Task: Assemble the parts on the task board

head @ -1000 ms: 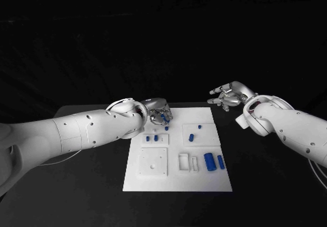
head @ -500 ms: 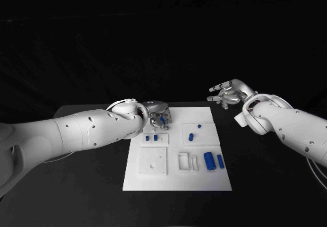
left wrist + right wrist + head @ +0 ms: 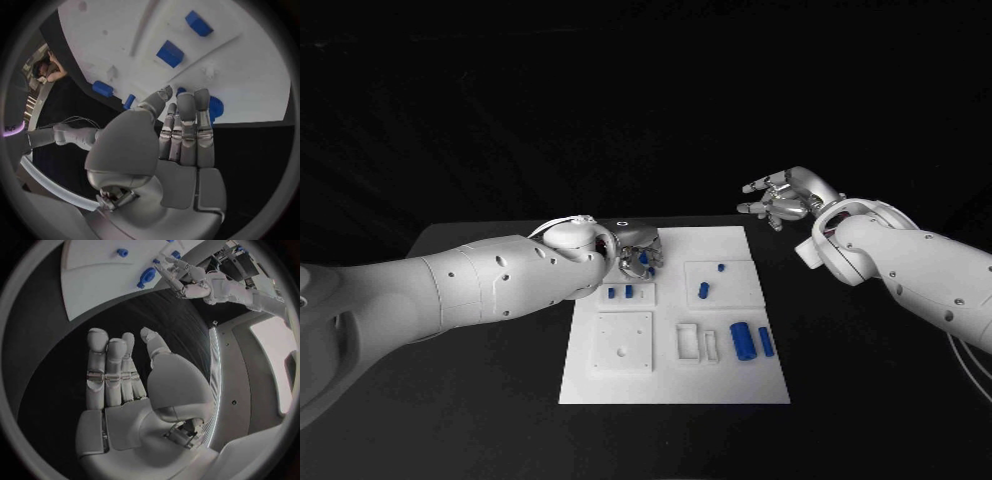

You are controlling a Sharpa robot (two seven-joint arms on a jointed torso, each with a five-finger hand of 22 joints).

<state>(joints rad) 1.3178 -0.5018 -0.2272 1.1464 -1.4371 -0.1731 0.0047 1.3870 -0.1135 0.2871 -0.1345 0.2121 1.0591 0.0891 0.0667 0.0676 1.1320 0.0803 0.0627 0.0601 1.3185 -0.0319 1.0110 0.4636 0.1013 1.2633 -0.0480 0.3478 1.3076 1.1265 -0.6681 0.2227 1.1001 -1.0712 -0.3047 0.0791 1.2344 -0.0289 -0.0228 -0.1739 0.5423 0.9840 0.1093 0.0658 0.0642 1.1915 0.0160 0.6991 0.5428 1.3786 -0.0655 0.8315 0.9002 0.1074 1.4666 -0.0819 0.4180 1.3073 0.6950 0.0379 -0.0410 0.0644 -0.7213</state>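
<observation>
Head view: a white board [image 3: 678, 385] lies in the middle of the black desk [image 3: 488, 400], with both white arms reaching in from the sides.
Left robot hand [image 3: 636, 253]: it is over the board's far-left corner, fingers curled in round a small blue part [image 3: 643, 257]; it has not grasped that part yet, and the left wrist view shows a blue ridged piece [image 3: 214, 106] on the board behind the fingertips [image 3: 201, 96].
Right robot hand [image 3: 783, 200]: it is raised beyond the board's far-right corner, well apart from it, fingers spread and released, with nothing in it; the right wrist view shows the palm [image 3: 119, 390] bare and the fingers straight.
Parts on the board: two small blue pieces [image 3: 620, 293] sit side by side just near of the left robot hand; one blue piece [image 3: 707, 290] and a smaller blue one [image 3: 721, 268] lie on a raised square at the far right; two larger blue cylinders [image 3: 744, 341] lie side by side near the right edge.
Other board features: a raised white square plate [image 3: 626, 341] is at the near left, and a white frame [image 3: 689, 341] stands between it and the cylinders.
</observation>
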